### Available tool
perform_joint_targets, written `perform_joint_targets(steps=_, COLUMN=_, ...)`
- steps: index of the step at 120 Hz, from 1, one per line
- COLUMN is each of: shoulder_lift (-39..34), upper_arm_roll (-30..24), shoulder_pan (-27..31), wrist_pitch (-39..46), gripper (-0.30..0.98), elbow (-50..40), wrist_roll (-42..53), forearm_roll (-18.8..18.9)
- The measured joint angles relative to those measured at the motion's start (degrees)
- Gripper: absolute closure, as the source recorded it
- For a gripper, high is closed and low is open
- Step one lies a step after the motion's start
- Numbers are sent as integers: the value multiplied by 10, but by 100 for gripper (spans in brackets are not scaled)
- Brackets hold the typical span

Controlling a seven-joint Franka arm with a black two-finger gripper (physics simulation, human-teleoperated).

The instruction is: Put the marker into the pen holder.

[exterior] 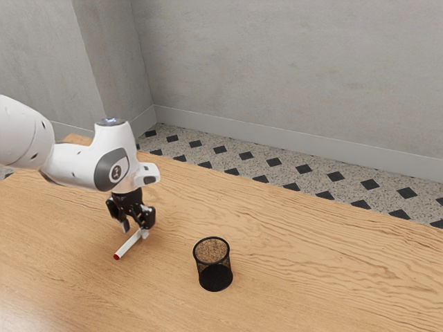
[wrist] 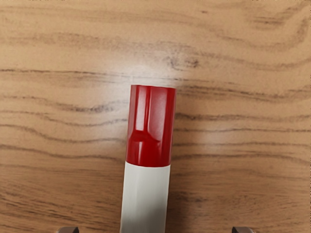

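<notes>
In the exterior view, taking clock directions on its picture with twelve at the top, the marker (exterior: 129, 244) lies on the wooden tabletop (exterior: 304, 256) under the gripper (exterior: 136, 229), its long axis slanting from between one and two o'clock down to between seven and eight. Its red cap (wrist: 150, 126) points toward that lower end, and the white barrel (wrist: 146, 198) runs back from it beneath the hand. The gripper is released, its fingers parted, pointing down; the wrist view shows fingertips (wrist: 68, 230) on both sides of the marker's line, with a gap between each of them and the barrel, and the long axis running crosswise to the line that joins them. The black mesh pen holder (exterior: 212, 262) stands upright, its round mouth facing up, between three and four o'clock from the marker and well apart from it, with a stretch of bare wood between the two. The tabletop's far edge passes behind the arm and slopes down toward four o'clock, well apart from the holder. More wood reaches from the holder toward three o'clock, while past that edge come the floor (exterior: 284, 171) with its dark diamonds and the grey wall (exterior: 277, 62)
</notes>
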Motion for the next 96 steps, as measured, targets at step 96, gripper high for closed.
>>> perform_joint_targets(steps=96, shoulder_lift=21, upper_arm_roll=1, shoulder_pan=8, wrist_pitch=7, gripper=61, elbow=9, wrist_roll=25, forearm_roll=-23)
